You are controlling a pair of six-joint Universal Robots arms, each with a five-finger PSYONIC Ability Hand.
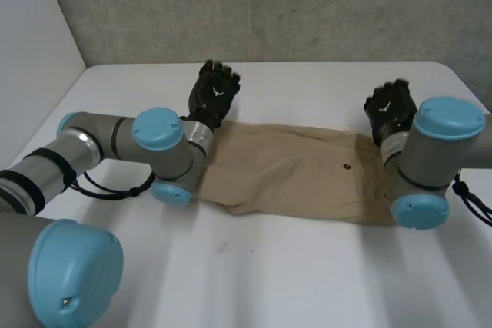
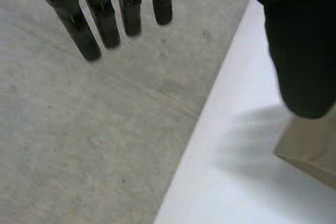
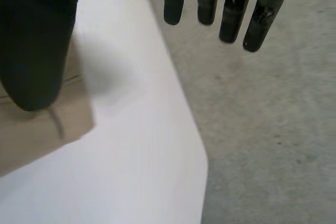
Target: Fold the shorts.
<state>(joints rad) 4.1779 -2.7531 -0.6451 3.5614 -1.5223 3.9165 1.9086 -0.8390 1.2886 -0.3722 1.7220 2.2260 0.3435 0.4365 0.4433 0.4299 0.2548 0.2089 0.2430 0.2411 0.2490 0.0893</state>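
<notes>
Tan shorts lie flat across the middle of the white table, stretched from left to right, with a small dark button near their right end. My left hand hovers at the shorts' far left corner, fingers straight. In the left wrist view its fingers are spread and its thumb hangs just over the cloth corner, holding nothing. My right hand is at the far right corner. In the right wrist view its fingers are straight and its thumb sits above the waistband corner.
The table's far edge runs just behind both hands, with grey concrete beyond it. A white wall stands at the left. My left arm lies along the table beside the shorts.
</notes>
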